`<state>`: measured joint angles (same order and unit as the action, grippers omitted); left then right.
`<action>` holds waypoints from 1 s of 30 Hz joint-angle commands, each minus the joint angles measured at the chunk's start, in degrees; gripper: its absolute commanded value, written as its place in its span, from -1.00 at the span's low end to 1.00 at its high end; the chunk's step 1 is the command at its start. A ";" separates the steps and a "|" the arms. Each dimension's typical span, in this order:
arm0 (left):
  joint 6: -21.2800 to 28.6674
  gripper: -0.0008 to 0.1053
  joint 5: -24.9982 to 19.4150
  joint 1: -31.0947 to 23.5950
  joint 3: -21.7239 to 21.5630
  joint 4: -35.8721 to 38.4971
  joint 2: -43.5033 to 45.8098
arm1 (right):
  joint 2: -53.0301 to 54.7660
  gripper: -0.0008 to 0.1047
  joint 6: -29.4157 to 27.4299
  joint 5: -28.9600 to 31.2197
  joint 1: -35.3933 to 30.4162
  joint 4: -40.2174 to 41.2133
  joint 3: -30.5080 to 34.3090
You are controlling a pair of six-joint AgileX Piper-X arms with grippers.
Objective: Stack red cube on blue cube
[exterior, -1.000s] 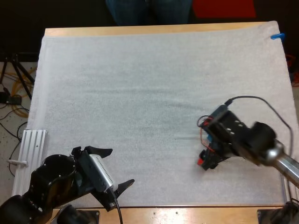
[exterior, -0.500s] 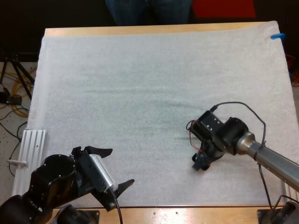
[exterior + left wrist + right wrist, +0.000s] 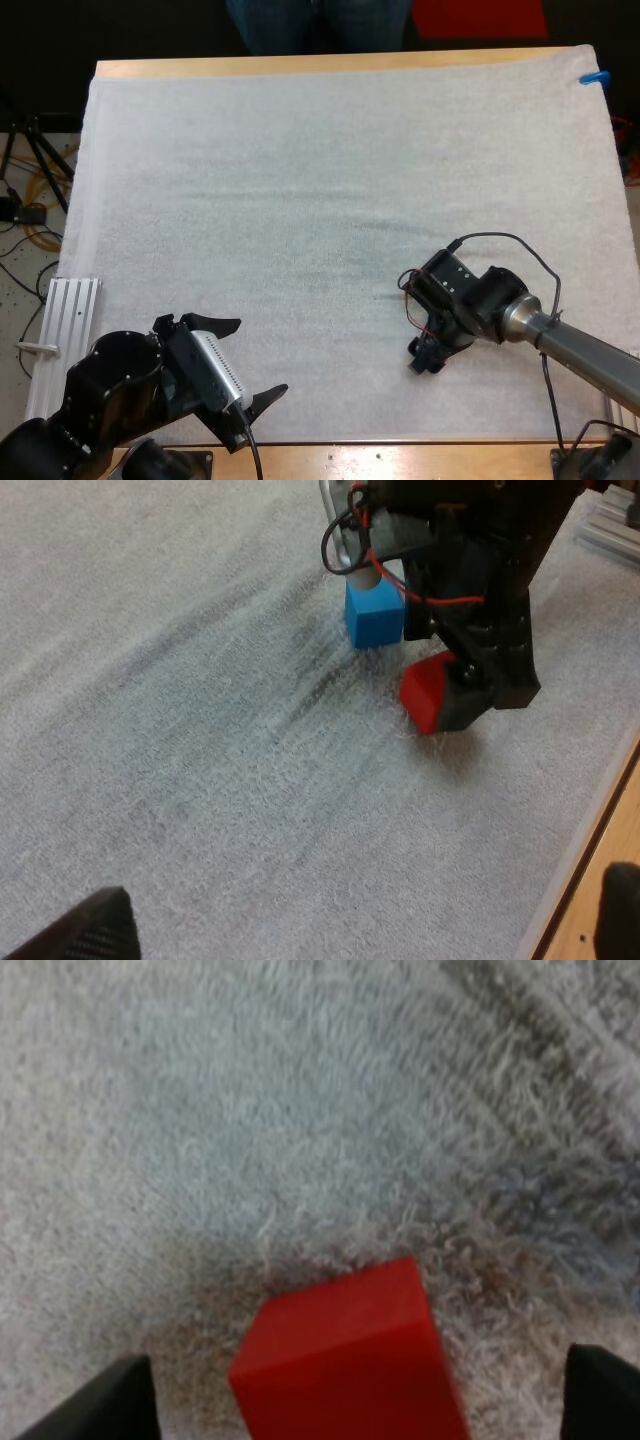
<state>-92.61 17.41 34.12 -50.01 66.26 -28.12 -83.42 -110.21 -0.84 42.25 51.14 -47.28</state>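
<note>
Status: nothing stacked yet. Small red cube (image 3: 425,692) sits on the white fleecy mat (image 3: 300,180) just beside the bright blue cube (image 3: 374,615), not on it. Right tool (image 3: 428,355) is down at the red cube, fingers spread, a gap on each side, no pinch. Left tool (image 3: 262,355) spread, empty, well apart from the blue cube. To do: close, lift, place on blue cube.

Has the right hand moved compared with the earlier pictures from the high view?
Yes. The right hand shifted left, away from the right edge of the mat.
</note>
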 commanded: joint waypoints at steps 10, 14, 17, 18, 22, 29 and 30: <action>0.28 0.65 0.39 0.19 -0.33 -0.17 -0.16 | -3.36 0.07 -0.33 -0.74 0.11 0.04 0.10; 0.28 0.65 0.39 0.19 -0.33 -0.17 -0.16 | -3.36 -0.48 -0.33 -0.74 0.11 -0.12 0.10; 0.28 0.65 0.39 0.19 -0.33 -0.17 -0.16 | -3.36 -0.71 -0.33 0.18 0.11 -0.12 -0.07; 0.28 0.65 0.39 0.19 -0.33 -0.17 -0.16 | -3.16 -0.76 -0.11 0.84 0.11 0.41 -0.32; 0.28 0.65 0.39 0.19 -0.33 -0.43 -0.16 | -1.66 -0.78 -0.12 2.78 0.11 2.67 -2.38; 0.28 0.65 0.39 0.19 -0.33 -0.54 -0.16 | 2.02 -0.78 -0.82 5.65 -0.03 8.48 -9.79; 0.28 0.65 0.39 0.19 -0.33 -0.54 -0.16 | 2.01 -0.78 -1.21 6.64 -0.03 9.09 -11.10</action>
<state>-92.61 17.41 34.12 -50.01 66.22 -28.12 -81.74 -110.83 5.08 42.25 58.97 -57.63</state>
